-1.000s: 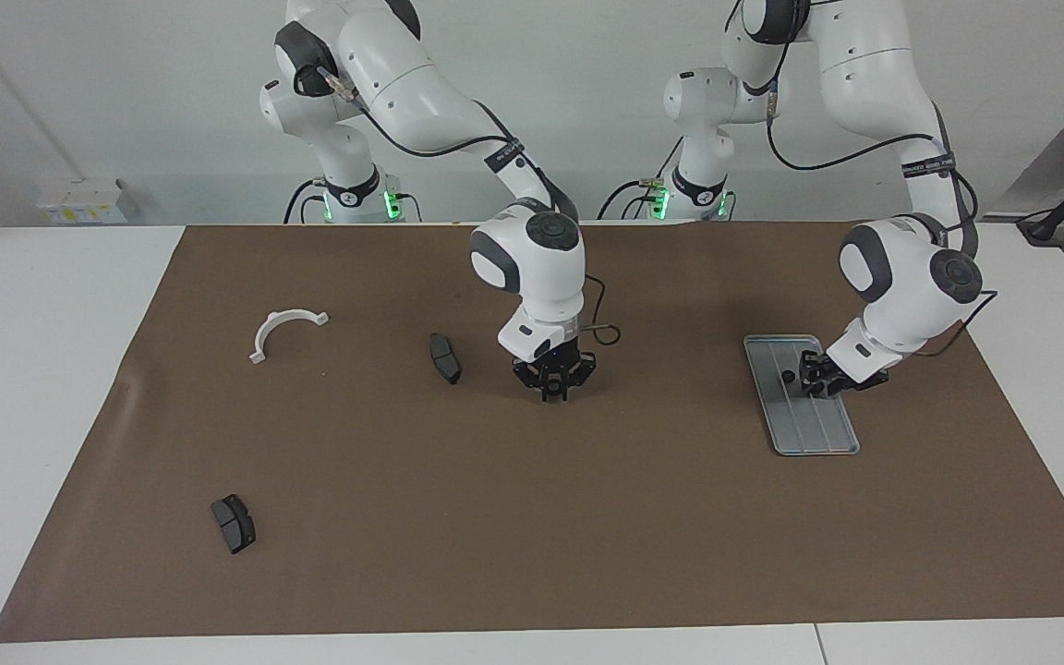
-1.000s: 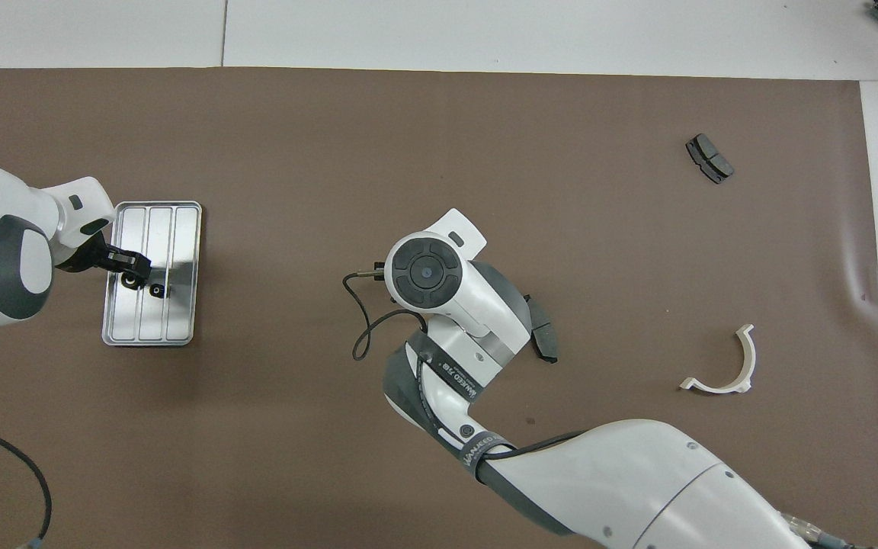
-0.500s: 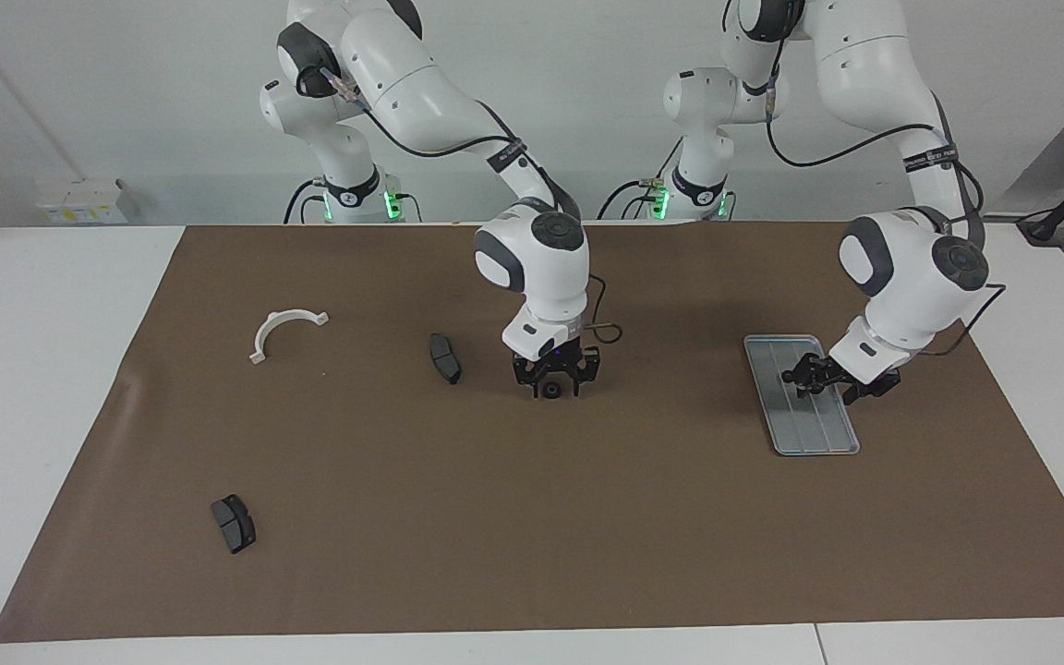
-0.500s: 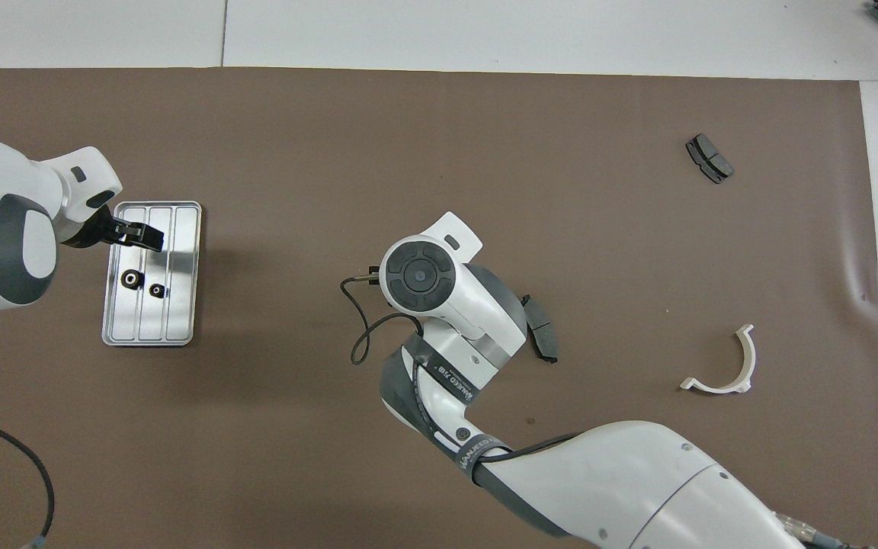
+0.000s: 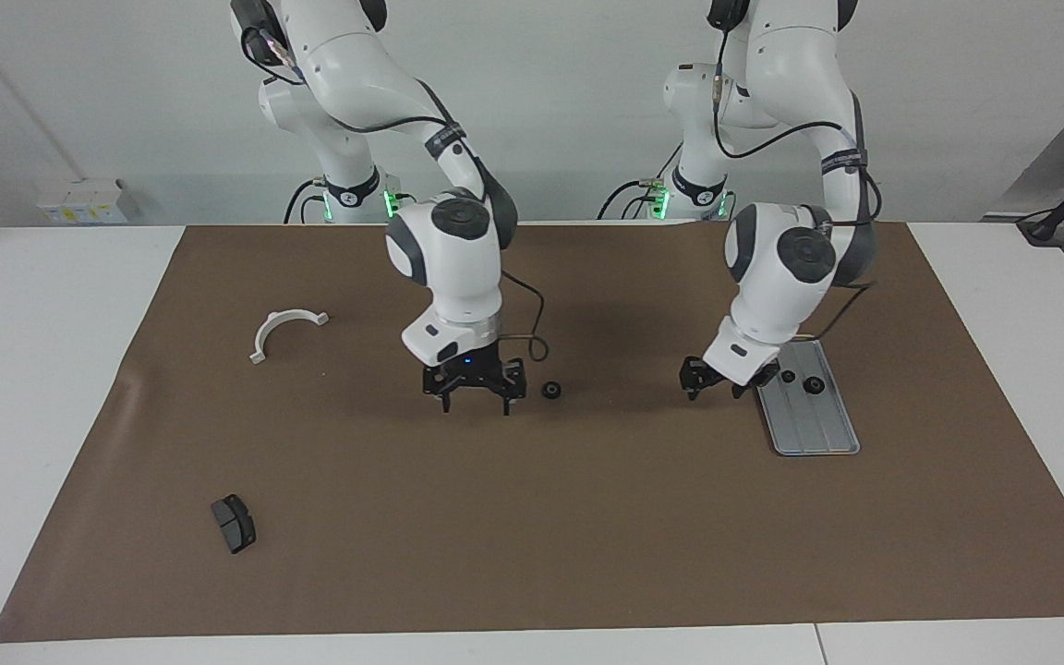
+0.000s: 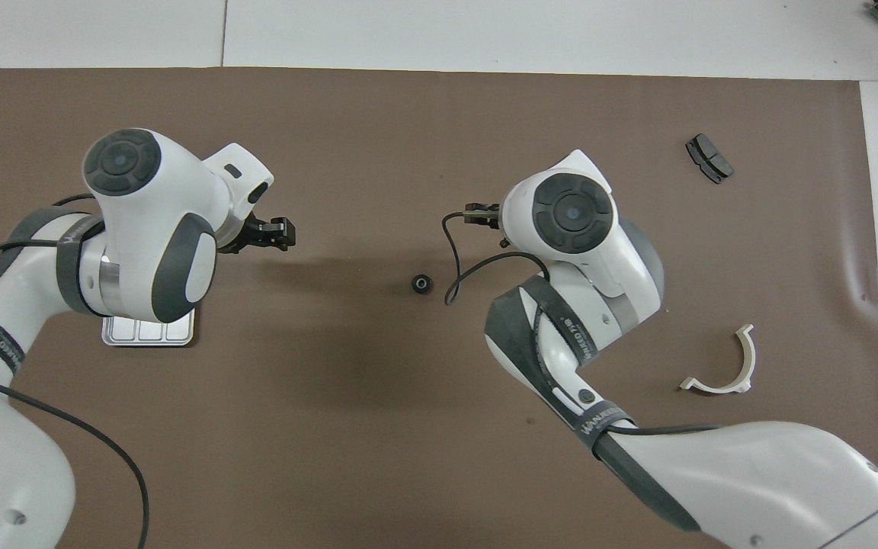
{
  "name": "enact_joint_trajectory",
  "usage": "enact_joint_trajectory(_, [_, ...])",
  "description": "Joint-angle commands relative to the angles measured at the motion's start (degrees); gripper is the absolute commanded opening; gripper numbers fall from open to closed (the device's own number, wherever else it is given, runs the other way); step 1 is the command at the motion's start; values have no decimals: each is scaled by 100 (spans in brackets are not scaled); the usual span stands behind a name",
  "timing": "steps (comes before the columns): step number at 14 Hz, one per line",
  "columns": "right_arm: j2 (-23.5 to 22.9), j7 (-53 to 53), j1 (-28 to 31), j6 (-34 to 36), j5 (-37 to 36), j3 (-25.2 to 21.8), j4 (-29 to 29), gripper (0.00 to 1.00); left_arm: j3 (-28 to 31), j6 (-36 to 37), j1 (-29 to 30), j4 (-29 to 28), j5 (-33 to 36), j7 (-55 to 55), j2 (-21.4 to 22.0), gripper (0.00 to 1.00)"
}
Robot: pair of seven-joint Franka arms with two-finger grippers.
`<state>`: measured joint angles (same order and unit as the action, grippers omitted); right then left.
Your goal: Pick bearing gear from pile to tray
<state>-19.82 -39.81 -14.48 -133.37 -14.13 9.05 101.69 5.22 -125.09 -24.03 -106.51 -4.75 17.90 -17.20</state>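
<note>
A small black ring lies alone on the brown mat at mid-table; it also shows in the overhead view. My right gripper hangs open and empty just above the mat beside this ring, toward the right arm's end; in the overhead view its own hand hides only part of it. My left gripper is open and empty over the mat between the ring and the tray; it also shows from above. The silver tray holds two black rings. From above the left arm covers most of the tray.
A white half-ring bracket lies toward the right arm's end. A dark grey pad lies farther from the robots there. The second pad is hidden by the right hand. A brown mat covers the table.
The right gripper let go of a ring at mid-table and moved toward the right arm's end. The left gripper left a ring in the tray and moved off it toward the middle.
</note>
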Motion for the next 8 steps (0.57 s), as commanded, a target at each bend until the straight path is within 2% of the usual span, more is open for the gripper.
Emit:
enact_joint_trajectory(1, [689, 122, 339, 144, 50, 106, 571, 100, 84, -313, -539, 69, 61, 1002, -46, 76])
enact_joint_trajectory(5, [1093, 1175, 805, 732, 620, 97, 562, 100, 84, -735, -1172, 314, 35, 1864, -414, 73])
enact_joint_trajectory(8, [1523, 2167, 1226, 1268, 1068, 97, 527, 100, 66, -763, -1384, 613, -9, 2094, -582, 72])
